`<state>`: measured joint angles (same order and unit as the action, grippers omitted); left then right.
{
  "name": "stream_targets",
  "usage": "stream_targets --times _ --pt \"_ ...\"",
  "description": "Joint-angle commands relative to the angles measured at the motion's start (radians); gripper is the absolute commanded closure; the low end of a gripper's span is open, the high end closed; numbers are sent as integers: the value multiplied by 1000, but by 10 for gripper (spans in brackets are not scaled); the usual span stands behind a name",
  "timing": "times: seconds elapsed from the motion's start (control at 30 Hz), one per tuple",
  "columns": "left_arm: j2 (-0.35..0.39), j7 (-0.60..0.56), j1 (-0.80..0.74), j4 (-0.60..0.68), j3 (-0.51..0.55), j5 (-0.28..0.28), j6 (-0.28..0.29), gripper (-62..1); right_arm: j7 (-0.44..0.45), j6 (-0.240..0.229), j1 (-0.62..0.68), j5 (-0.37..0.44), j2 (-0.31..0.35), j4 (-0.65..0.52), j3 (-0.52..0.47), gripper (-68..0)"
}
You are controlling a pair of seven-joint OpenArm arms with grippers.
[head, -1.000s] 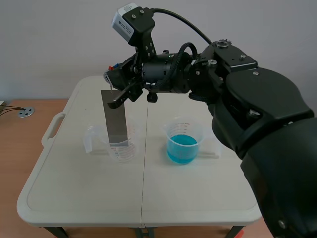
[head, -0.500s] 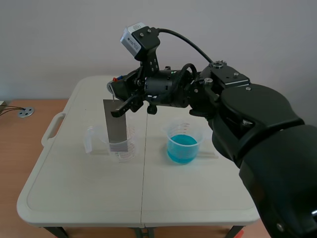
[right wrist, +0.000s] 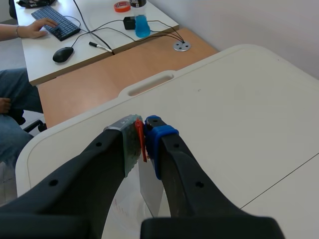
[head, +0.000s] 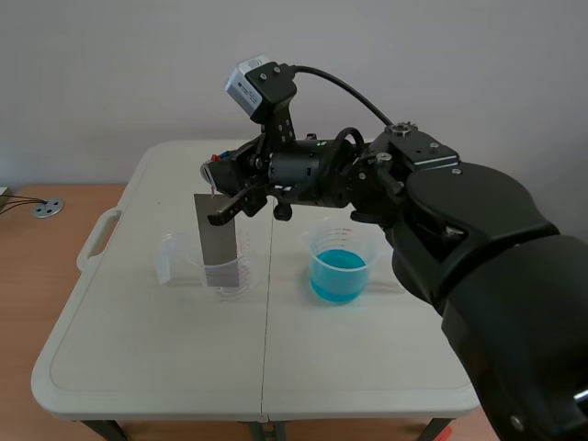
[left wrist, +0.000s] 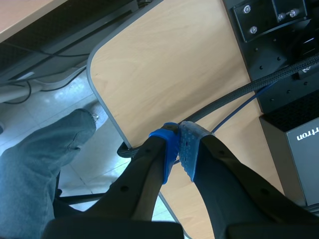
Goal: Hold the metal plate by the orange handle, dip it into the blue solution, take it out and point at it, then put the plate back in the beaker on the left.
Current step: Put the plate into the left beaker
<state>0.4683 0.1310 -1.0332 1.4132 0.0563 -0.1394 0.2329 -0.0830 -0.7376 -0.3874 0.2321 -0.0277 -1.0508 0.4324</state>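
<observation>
Left hand [left wrist: 179,151] is off the desk: blue dotted pads pressed together, nothing between them. On the left of the white plastic folding desk [head: 138,349] there's a clear plastic beaker with red graduations [head: 230,277]. A clear shape [head: 170,259] just left of it is hard to make out. Flat grey rectangular metal plate [head: 219,241] stands near-upright with its lower end inside that beaker; can't tell if it touches the bottom. Right hand [head: 220,184] is clamped on the thin orange handle [right wrist: 141,133] at the plate's top, which the pads mostly hide. Further right, apart from the plate: clear beaker of blue solution [head: 340,268]. The right arm hides the desk's right corner.
</observation>
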Motion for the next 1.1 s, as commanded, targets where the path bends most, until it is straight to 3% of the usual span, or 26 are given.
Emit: stream_targets --times 0.0,0.67,0.87,0.97,1.07 --pt "-2 -3 -11 7 -2 -6 2 -16 14 -8 -23 13 -11 -12 1 -13" --pt "-2 -3 -11 7 -2 -6 2 -17 -4 -8 -23 6 -11 -12 1 -14" --pt "-2 1 -11 7 -2 -6 2 -27 -8 -8 -23 6 -11 -12 1 -83" --pt "-2 8 -11 7 -2 -6 2 -155 -9 -8 -23 6 -11 -12 1 -143" --pt "-2 11 -11 7 -2 -5 2 -425 -24 -8 -23 6 -11 -12 1 -230"
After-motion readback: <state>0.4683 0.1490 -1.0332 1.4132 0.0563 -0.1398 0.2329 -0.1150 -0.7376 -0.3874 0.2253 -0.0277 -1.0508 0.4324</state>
